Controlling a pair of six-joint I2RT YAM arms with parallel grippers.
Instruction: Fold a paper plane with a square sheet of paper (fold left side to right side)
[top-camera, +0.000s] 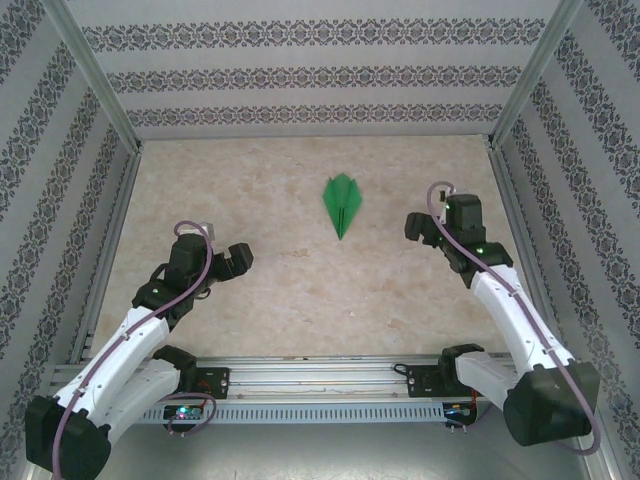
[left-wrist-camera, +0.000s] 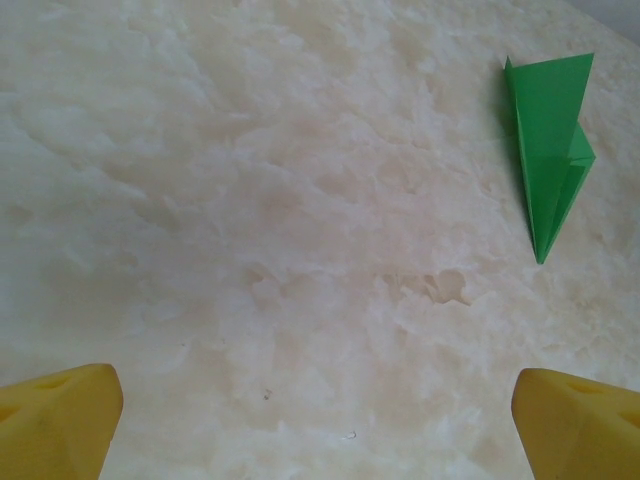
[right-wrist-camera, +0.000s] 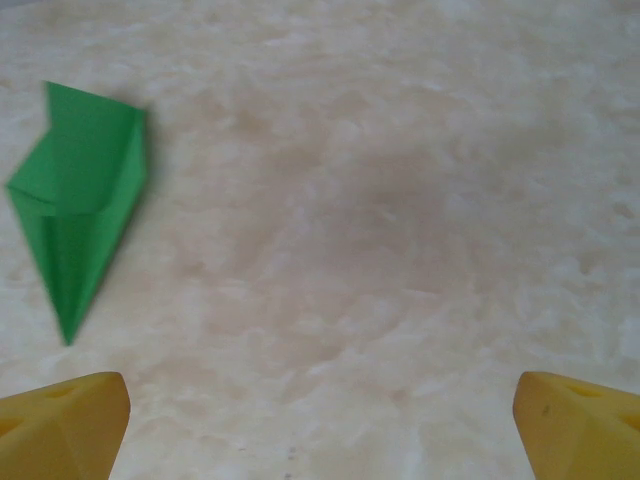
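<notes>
In the wrist views the nearest things are yellow fingertips (left-wrist-camera: 62, 420), cropped by the bottom corners so just their ends show. On each side the pair sits wide apart with bare table (top-camera: 250, 320) between them. From above, the left gripper (top-camera: 236, 260) hangs near-left and the right gripper (top-camera: 416, 227) near-right, and their jaws can be seen open there too. Farther out, between the two and touching neither, lies the paper plane (top-camera: 342, 205), tip pointing near. The right wrist view blurs it – the top view gives its dark centre crease, the left wrist view its layered folds
</notes>
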